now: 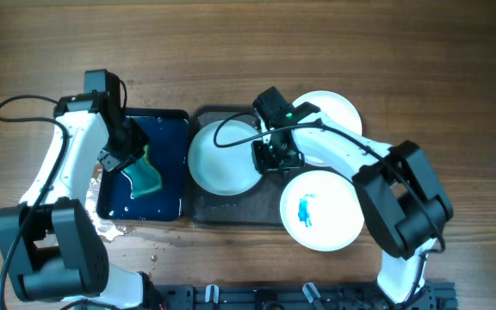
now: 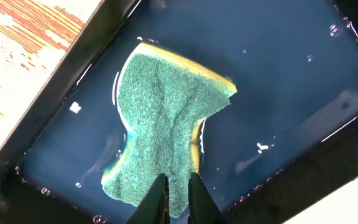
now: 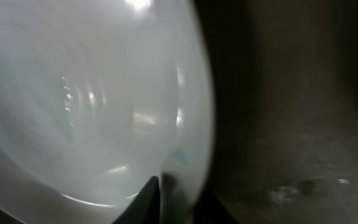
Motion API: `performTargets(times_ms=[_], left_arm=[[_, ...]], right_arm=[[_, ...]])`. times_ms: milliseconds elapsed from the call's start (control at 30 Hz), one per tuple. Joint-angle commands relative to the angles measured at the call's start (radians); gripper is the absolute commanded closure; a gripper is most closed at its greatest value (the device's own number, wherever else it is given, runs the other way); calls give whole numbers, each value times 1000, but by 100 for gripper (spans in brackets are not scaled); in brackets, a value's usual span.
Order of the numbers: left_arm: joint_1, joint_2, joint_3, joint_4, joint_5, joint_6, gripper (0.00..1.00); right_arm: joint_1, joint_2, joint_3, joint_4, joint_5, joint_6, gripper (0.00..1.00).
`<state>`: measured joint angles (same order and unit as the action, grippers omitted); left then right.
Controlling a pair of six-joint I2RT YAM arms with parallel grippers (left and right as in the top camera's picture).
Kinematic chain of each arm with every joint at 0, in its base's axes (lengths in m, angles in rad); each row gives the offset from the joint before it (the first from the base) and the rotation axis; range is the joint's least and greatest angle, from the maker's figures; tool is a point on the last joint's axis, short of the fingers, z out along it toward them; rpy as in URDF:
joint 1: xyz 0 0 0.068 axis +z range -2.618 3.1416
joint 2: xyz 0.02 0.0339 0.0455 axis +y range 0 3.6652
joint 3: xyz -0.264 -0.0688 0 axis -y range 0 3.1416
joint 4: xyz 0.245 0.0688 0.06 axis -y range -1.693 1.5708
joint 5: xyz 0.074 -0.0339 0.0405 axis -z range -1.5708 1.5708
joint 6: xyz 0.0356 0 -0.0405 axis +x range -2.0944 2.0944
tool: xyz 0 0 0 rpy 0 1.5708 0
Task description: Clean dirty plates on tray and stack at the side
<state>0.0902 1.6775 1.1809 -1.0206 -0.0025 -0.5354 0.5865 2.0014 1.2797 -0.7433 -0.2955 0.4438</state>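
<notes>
First plate (image 1: 220, 159) sits on the left half of the dark grey tray (image 1: 231, 209), round and shallow, its face showing plain white, and the right gripper (image 1: 271, 157) pinches its right rim. Second plate (image 1: 321, 211) lies flat at the tray's front right corner, a bright blue smear at its centre, though whether it rests on the low rim is hard to tell. Third plate (image 1: 338, 110) lies at the back right corner of the tray, only part of it in view.
</notes>
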Motion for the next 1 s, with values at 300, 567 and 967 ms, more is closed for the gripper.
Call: performTargets(times_ms=[300, 567, 967], left_arm=[[-8, 5, -5, -3, -6, 5, 95], [-8, 5, -5, -3, -6, 4, 96], [-8, 5, -5, -3, 2, 4, 96]], right_arm=[[5, -101, 59, -116, 328, 17, 95], [-29, -446, 78, -218, 578, 13, 95], [-643, -492, 78, -319, 497, -29, 96]])
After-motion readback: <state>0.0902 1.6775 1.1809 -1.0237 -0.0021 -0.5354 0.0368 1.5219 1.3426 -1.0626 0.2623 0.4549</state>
